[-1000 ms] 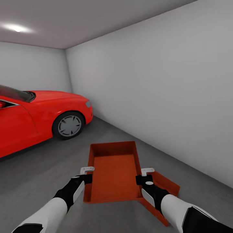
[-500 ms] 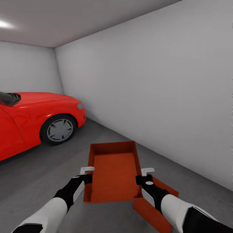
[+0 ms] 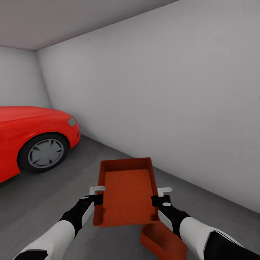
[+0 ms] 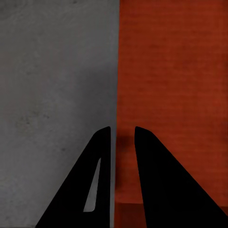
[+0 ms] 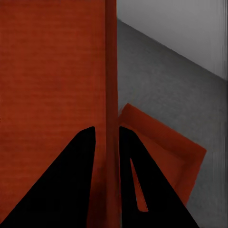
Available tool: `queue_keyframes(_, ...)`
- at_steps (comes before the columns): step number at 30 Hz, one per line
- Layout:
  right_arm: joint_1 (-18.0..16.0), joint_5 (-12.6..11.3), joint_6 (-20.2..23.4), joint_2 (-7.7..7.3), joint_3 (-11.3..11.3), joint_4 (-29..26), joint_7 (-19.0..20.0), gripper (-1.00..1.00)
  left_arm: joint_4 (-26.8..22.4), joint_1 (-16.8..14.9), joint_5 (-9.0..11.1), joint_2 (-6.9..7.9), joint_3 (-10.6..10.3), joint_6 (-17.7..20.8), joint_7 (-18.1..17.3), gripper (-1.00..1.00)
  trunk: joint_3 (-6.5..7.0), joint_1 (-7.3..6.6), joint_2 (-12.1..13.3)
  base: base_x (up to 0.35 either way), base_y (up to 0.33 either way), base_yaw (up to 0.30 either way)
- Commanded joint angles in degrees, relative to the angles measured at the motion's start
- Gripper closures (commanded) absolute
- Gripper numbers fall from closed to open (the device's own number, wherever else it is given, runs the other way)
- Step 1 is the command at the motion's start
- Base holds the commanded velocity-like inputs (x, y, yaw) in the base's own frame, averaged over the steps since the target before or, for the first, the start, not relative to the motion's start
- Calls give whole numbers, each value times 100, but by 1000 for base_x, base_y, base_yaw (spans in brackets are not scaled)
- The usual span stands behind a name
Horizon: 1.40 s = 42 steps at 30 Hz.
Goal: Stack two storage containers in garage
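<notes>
A red car [image 3: 32,144] is seen well apart from the carried container [image 3: 126,191], on its left, standing on the dark concrete floor [image 3: 47,195] of the garage. The carried container is held level above that floor between both arms, its long axis running straight away from the robot toward the grey wall [image 3: 173,101]. The left gripper [image 3: 96,193] is clamped on the container's left long wall; in the left wrist view the two dark fingers [image 4: 147,175] are nearly closed with only the thin wall between them. The right gripper [image 3: 158,195] is clamped on the right long wall, and its fingers [image 5: 76,175] are likewise pinched almost together on the rim.

The second container [image 3: 162,238] is set on the floor below and to the right of the carried one, nearer the right arm, and turned at an angle to it, as the right wrist view [image 5: 161,152] shows. Stacking is judged to depend on that offset: the carried container would have to be shifted rightward and turned to match.

Much of the second container is covered by the carried one and the right forearm, and it is cut off by the lower edge of the head view. Its full outline cannot be made out.
</notes>
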Motion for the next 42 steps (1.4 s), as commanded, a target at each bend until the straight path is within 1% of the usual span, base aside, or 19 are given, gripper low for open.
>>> queue_keyframes(1,-8,-60,-26,-18,-116,3,-70,100,-22,-2,-20,75,9,41,72,100,-13,6,-13,250,0,-231)
queue_keyframes(9,-8,-60,-26,-20,-116,3,-70,100,-22,-2,-20,75,9,41,72,100,-13,6,-13,219,1,-215)
queue_keyframes(20,-8,-60,-26,-18,-116,3,-70,100,-22,-2,-20,75,9,41,72,100,-13,6,-13,283,91,-35)
queue_keyframes(23,-8,-60,-26,-18,-116,3,-86,100,-22,-2,-20,75,9,41,72,100,-13,6,-13,230,37,-175)
queue_keyframes(42,-8,-60,-25,-18,-116,3,-109,100,-22,-2,-20,75,9,41,72,100,-13,6,-13,16,2,-274)
